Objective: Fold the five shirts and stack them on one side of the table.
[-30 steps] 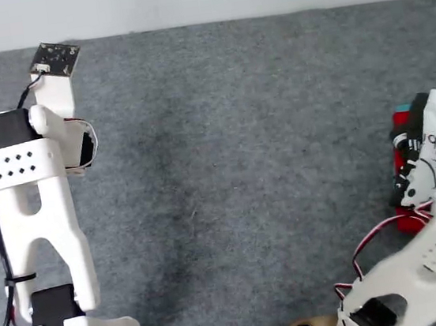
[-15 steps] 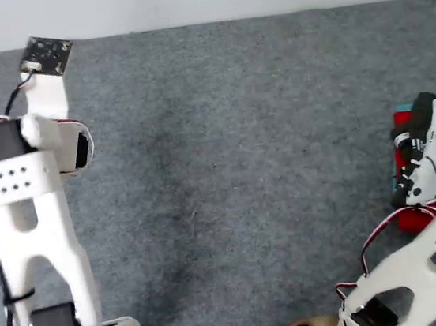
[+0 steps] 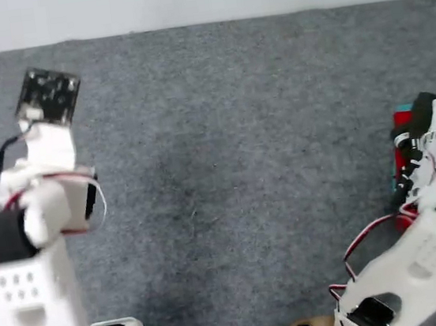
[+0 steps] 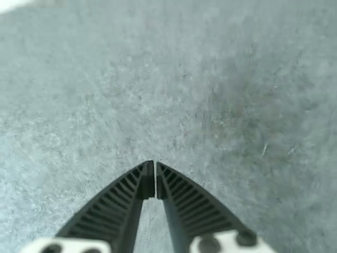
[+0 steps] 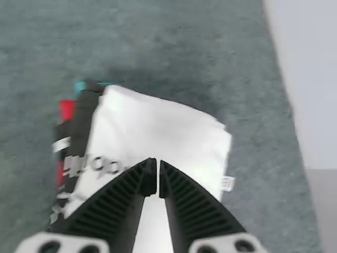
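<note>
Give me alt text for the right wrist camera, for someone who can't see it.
A folded white shirt tops a stack with black, red and teal edges showing, on a grey table. The right gripper, shut, points at the white shirt.

The table (image 3: pixel 238 129) under me is speckled grey. At three o'clock, the top shirt (image 5: pixel 158 132) is white with dark lettering; the lower shirts (image 5: pixel 79 124) show red, black and teal. My fingers (image 4: pixel 116 205) are ribbed black.

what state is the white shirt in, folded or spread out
Folded. The white shirt lies as a compact rectangle with straight edges, stacked above a red shirt whose edge peeks out underneath.
</note>
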You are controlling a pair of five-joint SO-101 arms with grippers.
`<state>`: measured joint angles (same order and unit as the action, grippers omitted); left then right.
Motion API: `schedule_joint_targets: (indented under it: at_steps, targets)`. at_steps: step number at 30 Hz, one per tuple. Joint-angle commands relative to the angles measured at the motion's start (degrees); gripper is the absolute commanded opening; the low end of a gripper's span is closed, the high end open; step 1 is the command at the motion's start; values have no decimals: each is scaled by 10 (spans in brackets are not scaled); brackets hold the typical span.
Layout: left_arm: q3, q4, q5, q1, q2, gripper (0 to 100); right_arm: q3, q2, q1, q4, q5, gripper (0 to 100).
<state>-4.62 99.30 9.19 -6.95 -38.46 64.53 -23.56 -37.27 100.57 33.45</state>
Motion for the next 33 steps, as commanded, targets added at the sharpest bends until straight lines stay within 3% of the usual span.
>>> schedule_joint_targets:
  at_steps: [1, 6, 11, 17, 25, 33]
  targets:
    - [-13, -21, -44, 4, -61, 19, -140, 137, 44, 24, -6, 9]
    - [-56, -26, -136, 8, -120, 18, -344, 289, 114, 22, -62, 9]
    - [-123, -33, -142, 8, -198, 16, -481, 430, 175, 18, -169, 9]
    - [-280, -141, -142, 4, -326, 15, -654, 544, 261, 7, -260, 9]
    - [-509, -265, -143, 3, -491, 15, -890, 691, 331, -138, -374, 9]
    - [-647, -294, -143, 3, -605, 15, -1170, 923, 349, -331, -383, 9]
